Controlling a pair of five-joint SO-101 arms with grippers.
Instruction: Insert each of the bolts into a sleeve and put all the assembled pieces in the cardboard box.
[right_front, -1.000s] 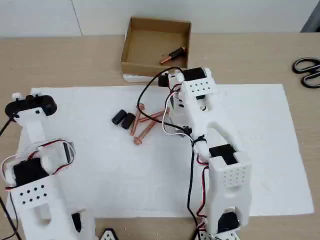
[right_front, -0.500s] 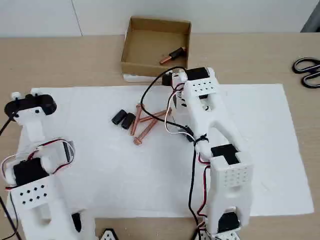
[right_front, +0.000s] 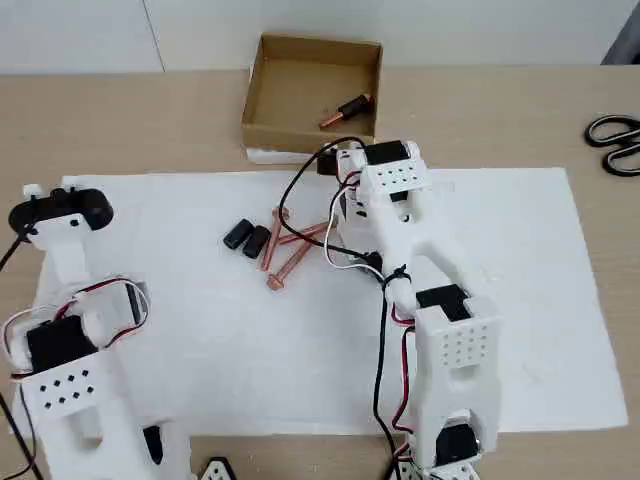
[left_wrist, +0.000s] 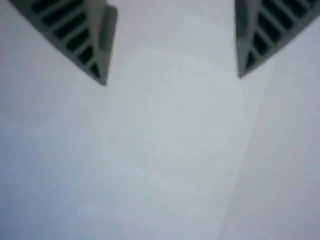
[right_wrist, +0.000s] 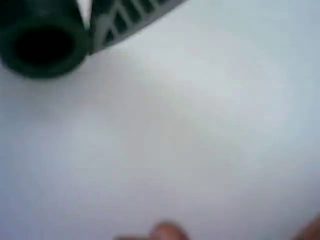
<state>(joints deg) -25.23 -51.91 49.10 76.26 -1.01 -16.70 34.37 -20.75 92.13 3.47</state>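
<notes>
While your right arm (right_front: 400, 210) hangs just short of cardboard box (right_front: 262, 85), its jaws pinch black sleeve (right_wrist: 42, 46) — bore toward wrist camera, one ribbed finger (right_wrist: 125, 20) tight beside it. Assembled piece (right_front: 345, 108) lies inside box. Three copper bolts (right_front: 288, 245) fanned on white sheet (right_front: 200, 330) near box, on arms' side; two spare sleeves (right_front: 247, 236) touching each other, just left of bolts. Left jaws gape wide, gripping nothing — over sheet, well away from box. Scissors (right_front: 615, 143) on bench (right_front: 500, 110), far right of box.
</notes>
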